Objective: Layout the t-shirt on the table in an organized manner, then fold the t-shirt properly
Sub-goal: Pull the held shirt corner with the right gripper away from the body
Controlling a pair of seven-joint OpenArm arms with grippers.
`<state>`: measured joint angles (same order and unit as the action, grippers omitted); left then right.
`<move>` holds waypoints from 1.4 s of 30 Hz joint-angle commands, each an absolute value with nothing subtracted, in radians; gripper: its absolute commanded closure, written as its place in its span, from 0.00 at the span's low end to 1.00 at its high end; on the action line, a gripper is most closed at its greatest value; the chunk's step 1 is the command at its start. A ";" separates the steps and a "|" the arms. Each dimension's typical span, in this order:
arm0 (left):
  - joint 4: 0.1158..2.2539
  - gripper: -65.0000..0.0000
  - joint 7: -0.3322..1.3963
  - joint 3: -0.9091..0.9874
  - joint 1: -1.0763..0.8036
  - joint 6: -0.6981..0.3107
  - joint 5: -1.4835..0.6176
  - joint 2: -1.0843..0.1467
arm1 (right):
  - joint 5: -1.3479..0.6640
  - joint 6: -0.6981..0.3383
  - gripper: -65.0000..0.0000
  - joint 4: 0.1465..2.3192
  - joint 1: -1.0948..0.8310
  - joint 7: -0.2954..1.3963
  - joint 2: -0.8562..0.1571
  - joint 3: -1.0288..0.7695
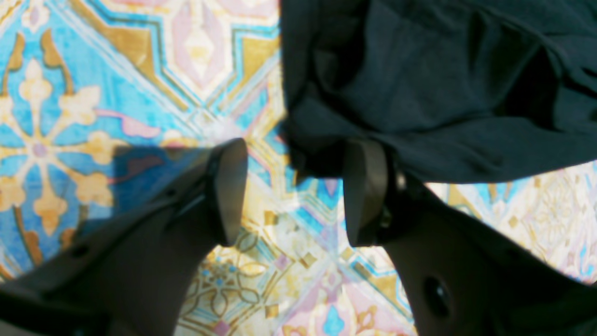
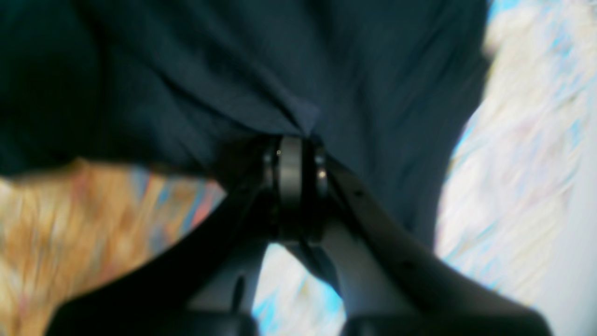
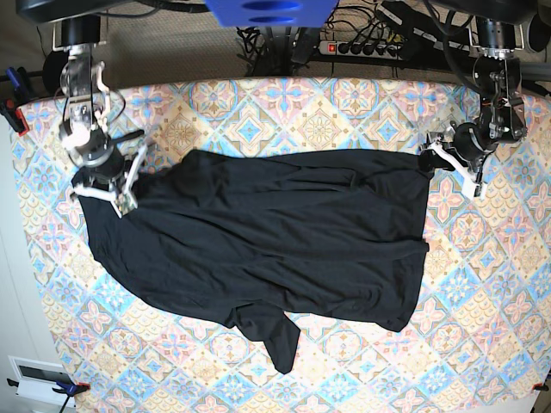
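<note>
Pastel diamond tiles in blue, pink and yellow cover the table (image 3: 344, 103), the largest element of the scene, seen whole in the base view. Across its middle lies the t-shirt (image 3: 258, 241), a plain black garment spread broadly but unevenly: creases run along its width, its lower edge is ragged, and a sleeve-like flap hangs down from the bottom edge. The right gripper (image 2: 291, 140) sits at one upper corner of the cloth with its jaws pressed together on a pinch of black fabric, which gathers into radiating folds at the fingertips. The left gripper (image 1: 294, 186) hovers at the opposite upper corner with its jaws standing partly open and nothing between them; one finger (image 1: 366, 191) lies against the hem, the other (image 1: 228, 191) over bare tablecloth. The step in hand appears to be the laying-out, not yet the folding. The next move probably calls for the right gripper to open and let go of the cloth.
</note>
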<state>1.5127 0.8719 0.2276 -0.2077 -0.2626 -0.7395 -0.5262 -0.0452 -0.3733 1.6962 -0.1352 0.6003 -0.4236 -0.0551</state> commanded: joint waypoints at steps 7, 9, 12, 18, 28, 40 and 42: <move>1.526 0.51 0.858 0.234 -0.202 -0.265 -0.750 -0.544 | -0.048 -0.372 1.00 1.596 0.001 0.588 -0.438 0.010; 1.526 0.51 0.858 0.234 -0.203 -0.265 -0.750 -0.544 | -0.048 -0.372 1.00 1.563 0.036 0.587 -0.438 0.028; 1.526 0.51 0.858 0.234 -0.205 -0.263 -0.748 -0.544 | -0.048 -0.371 0.97 1.515 0.077 0.587 -0.438 0.056; 1.524 0.51 0.858 0.234 -0.205 -0.263 -0.748 -0.544 | 0.045 -0.367 0.83 1.423 0.140 0.587 -0.437 0.105; 1.524 0.51 0.858 0.234 -0.205 -0.263 -0.748 -0.544 | 0.133 -0.303 0.72 1.570 0.119 0.587 -0.432 0.107; 1.524 0.51 0.858 0.234 -0.200 -0.263 -0.753 -0.542 | 0.134 -0.283 0.72 1.728 -0.107 0.587 -0.423 -0.107; 1.524 0.51 0.858 0.234 -0.200 -0.263 -0.753 -0.542 | 0.134 -0.283 0.70 1.728 -0.119 0.588 -0.423 -0.107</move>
<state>1.5108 0.8715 0.2276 -0.2077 -0.2615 -0.7403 -0.5240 0.1280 -0.2916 1.7138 -0.1287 0.5991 -0.4030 -0.0975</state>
